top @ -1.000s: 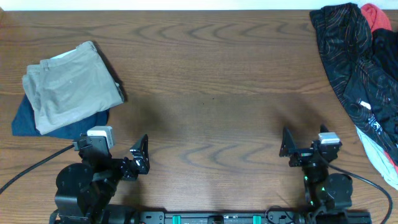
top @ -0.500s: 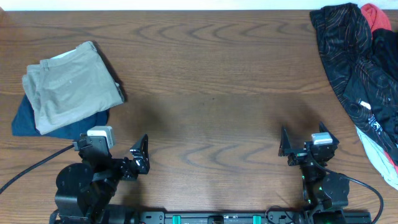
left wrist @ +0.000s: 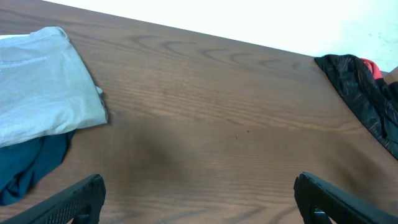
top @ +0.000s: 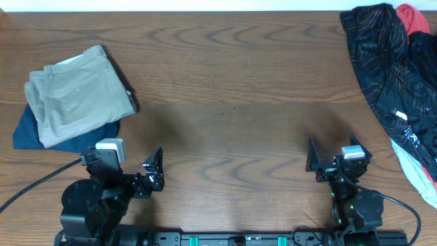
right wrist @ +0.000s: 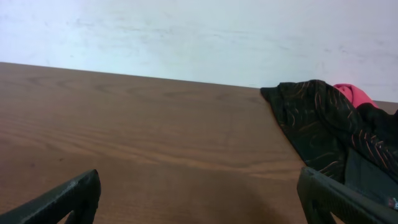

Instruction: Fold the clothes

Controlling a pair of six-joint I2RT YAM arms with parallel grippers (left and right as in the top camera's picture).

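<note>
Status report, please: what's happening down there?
Left gripper, right gripper open, empty. Folded khaki cotton trousers rest on navy-blue garment, left. Nothing blocking.

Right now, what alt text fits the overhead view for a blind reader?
Folded khaki trousers lie on a navy garment at the left of the wooden table. A black patterned garment and a red garment are heaped at the right edge. The left tool and right tool sit open and empty near the front edge.
</note>
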